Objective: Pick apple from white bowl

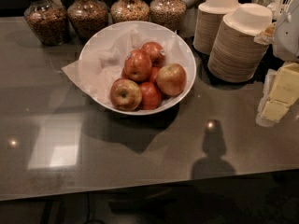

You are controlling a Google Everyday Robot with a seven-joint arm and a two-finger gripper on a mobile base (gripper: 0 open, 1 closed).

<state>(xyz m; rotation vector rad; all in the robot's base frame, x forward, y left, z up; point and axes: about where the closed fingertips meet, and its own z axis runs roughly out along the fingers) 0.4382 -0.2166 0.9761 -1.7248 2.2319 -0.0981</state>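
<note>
The wide white bowl (93, 50), lined with crumpled white paper, sits on the dark counter at centre back. Several apples are piled in its right half. The large deep-red apple (138, 65) lies on top of the pile in the middle. Two yellower apples lie at the front left (125, 94) and right (171, 79). Two more red apples lie behind (153, 52) and in front (150, 95). My open gripper is in view at the right edge.
Four glass jars of grains (88, 14) line the back edge behind the bowl. Two stacks of beige paper bowls (238, 41) stand to the right. My gripper's yellow fingers are at the right edge. The counter's front edge (140, 185) runs across the bottom.
</note>
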